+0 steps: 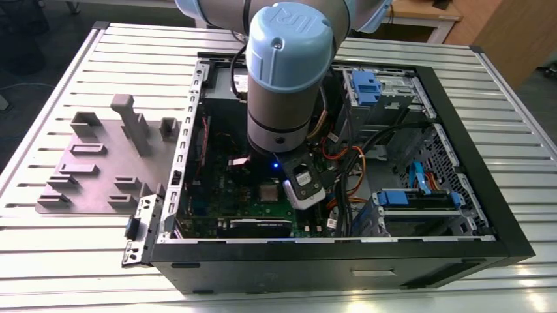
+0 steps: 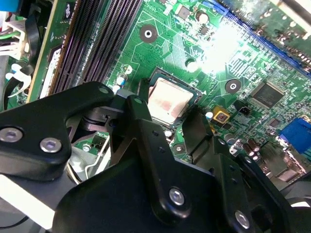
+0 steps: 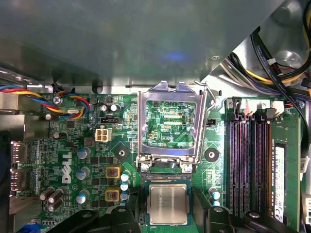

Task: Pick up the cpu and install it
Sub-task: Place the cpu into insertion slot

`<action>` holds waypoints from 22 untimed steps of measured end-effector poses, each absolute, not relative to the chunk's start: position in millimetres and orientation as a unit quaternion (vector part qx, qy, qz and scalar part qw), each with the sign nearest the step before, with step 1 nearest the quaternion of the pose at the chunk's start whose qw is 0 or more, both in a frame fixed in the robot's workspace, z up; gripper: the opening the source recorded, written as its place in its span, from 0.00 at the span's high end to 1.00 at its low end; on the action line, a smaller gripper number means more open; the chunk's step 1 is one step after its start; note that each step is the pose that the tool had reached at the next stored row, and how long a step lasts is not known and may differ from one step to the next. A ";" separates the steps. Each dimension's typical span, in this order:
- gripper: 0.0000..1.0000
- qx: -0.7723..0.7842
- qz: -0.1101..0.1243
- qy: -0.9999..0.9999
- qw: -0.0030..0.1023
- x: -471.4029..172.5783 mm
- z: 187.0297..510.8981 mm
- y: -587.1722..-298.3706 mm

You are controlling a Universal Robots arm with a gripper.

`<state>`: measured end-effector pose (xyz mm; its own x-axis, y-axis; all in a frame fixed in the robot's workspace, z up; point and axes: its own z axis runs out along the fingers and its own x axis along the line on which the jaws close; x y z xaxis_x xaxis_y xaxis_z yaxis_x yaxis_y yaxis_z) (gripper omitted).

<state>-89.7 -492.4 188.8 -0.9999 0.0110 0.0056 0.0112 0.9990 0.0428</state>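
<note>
Gripper (image 2: pixel 164 112) open, fingers (image 2: pixel 140 119) straddling but not clamping the cpu (image 3: pixel 167 204) lying in the socket (image 2: pixel 158 77) between them; risk: a finger nudge skews the chip, likely damaging contacts underneath.

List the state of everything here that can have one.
cpu: seated flat, not gripped.
gripper: open, straddling the cpu without touching it.
socket frame: hinged open, tipped up clear of the cpu.
memory slots: empty but for one.
memory stick: seated in its slot.
computer case: lying on its side, side panel off.
</note>
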 end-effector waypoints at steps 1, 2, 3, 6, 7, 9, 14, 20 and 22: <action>0.45 -0.006 -0.021 -1.000 0.003 -89.7 188.8 -492.4; 0.45 -0.006 -0.021 -1.000 0.003 -89.7 188.8 -492.4; 0.45 -0.006 -0.021 -1.000 0.003 -89.7 188.9 -492.4; 0.45 -0.006 -0.022 -1.000 0.003 -90.3 189.1 -492.3; 0.45 -0.006 -0.022 -1.000 0.003 -90.3 189.1 -492.4; 0.45 -0.006 -0.022 -1.000 0.003 -90.4 188.9 -492.4; 0.45 -0.006 -0.022 -1.000 0.003 -90.4 188.5 -492.4; 0.52 -0.006 -0.022 -1.000 0.003 -90.2 188.4 -492.4; 0.52 -0.006 -0.022 -1.000 0.003 -90.2 188.7 -492.4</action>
<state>-90.2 -492.4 188.7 -0.9999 0.0110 0.0055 0.0112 0.9990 0.0431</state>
